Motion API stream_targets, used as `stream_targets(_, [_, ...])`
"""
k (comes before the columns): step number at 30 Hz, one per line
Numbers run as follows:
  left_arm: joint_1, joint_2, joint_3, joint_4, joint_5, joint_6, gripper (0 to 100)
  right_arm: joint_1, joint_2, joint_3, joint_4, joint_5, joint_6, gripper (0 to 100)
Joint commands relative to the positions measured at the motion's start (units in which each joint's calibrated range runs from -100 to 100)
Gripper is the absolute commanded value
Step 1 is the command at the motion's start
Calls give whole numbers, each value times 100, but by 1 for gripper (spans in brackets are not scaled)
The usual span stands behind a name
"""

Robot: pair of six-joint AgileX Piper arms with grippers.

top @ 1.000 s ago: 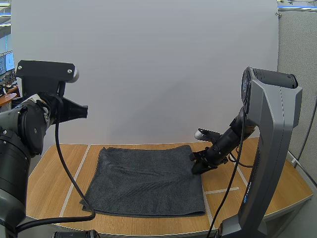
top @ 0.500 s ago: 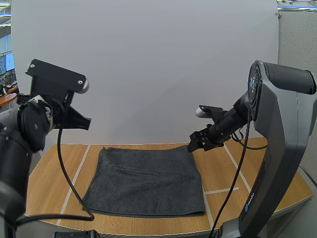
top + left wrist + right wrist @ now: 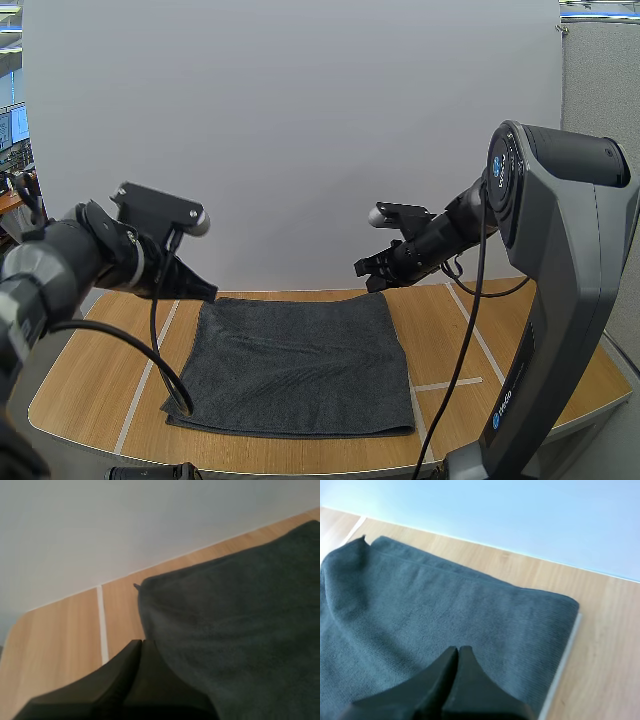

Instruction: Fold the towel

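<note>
The dark grey terry towel (image 3: pixel 300 365) lay flat on the light wooden worktop (image 3: pixel 520 360), seemingly folded once already, while the left gripper (image 3: pixel 205 292) and the right gripper (image 3: pixel 365 270) hovered above its far corners, fingers (image 3: pixel 435 680) pressed together on nothing, so any further fold was not yet begun

towel (image 3: pixel 295 360): 1 (dark grey, lying flat) | table (image 3: pixel 505 345): 1 | left tool (image 3: pixel 205 292) + right tool (image 3: pixel 363 271): 2
</note>
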Motion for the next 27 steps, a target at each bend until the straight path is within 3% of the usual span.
stream_targets(1, [12,973,227,-983,353,1192,0,448,406,-18,12,-802,-105,0])
stream_targets(10, [12,1935,244,-1259,492,1788,0,805,1260,-421,36,-1317,-59,0])
stream_targets(17, [12,2769,244,-1831,604,2500,0,805,1540,-685,36,-1260,-25,0])
stream_targets(27, [12,3731,244,-1892,555,2942,0,805,1656,-790,36,-1260,-25,0])
